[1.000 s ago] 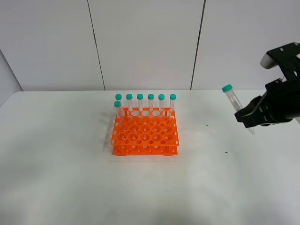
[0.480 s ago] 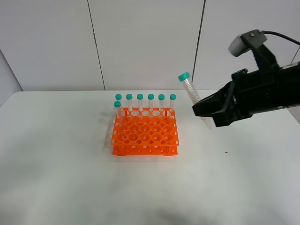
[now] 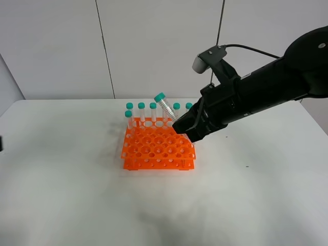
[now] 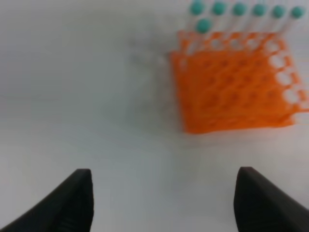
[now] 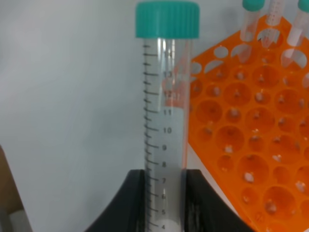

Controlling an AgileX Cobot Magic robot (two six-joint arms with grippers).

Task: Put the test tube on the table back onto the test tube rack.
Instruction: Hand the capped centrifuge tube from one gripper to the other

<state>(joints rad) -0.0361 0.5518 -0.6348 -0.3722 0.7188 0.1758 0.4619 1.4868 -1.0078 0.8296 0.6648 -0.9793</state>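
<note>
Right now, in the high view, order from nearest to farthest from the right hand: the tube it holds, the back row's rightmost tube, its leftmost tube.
1. The test tube, clamped in the right hand.
2. Rightmost back-row tube, just behind the hand.
3. Leftmost back-row tube, at the row's far left end.

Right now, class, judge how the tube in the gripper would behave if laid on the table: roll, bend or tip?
The tube is a smooth round cylinder, so it would probably roll on the table. It looks stiff: it runs straight though the right gripper pinches only the part far from its cap.
</note>
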